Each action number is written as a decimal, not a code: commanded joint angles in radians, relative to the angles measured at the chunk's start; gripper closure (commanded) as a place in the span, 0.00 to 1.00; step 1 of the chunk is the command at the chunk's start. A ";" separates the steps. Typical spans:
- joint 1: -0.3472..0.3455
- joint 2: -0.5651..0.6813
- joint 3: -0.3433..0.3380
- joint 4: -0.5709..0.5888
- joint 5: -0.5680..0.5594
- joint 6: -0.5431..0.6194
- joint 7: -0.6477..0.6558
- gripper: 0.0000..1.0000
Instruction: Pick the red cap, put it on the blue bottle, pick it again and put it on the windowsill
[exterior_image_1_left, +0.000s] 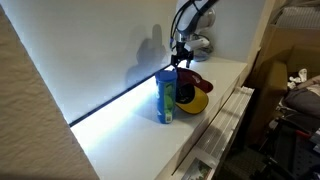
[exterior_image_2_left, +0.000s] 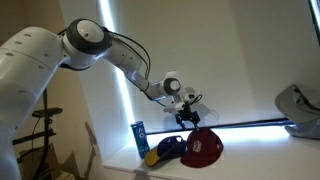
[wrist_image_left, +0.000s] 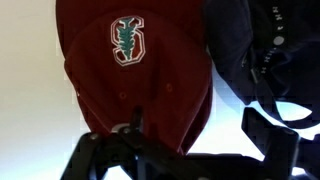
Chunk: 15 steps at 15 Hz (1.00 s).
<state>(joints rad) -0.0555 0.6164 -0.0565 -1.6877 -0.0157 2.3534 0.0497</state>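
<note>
Wrist view is showing the red cap (wrist_image_left: 135, 60) filling the left and middle, lying just past the gripper (wrist_image_left: 185, 148). The gripper's fingers are standing spread apart, pinching nothing, and their dark tips are blurring into shadow. Further right, a dark fabric shape (wrist_image_left: 245, 50) is being cut off by the frame. In an exterior view, the blue bottle (exterior_image_2_left: 139, 138) is standing on the windowsill (exterior_image_2_left: 260, 155) left of the gripper (exterior_image_2_left: 187, 118), the yellow cap (exterior_image_2_left: 167, 150) is lying lower left, and the red cap (exterior_image_2_left: 203, 147) is sitting just beneath it.
</note>
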 joint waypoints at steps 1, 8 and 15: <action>-0.003 0.054 0.002 0.057 0.014 -0.041 0.006 0.00; 0.002 0.073 -0.004 0.061 0.003 -0.055 0.013 0.25; 0.005 0.069 -0.008 0.057 0.002 -0.057 0.023 0.75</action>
<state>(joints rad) -0.0551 0.6900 -0.0572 -1.6275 -0.0126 2.3058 0.0627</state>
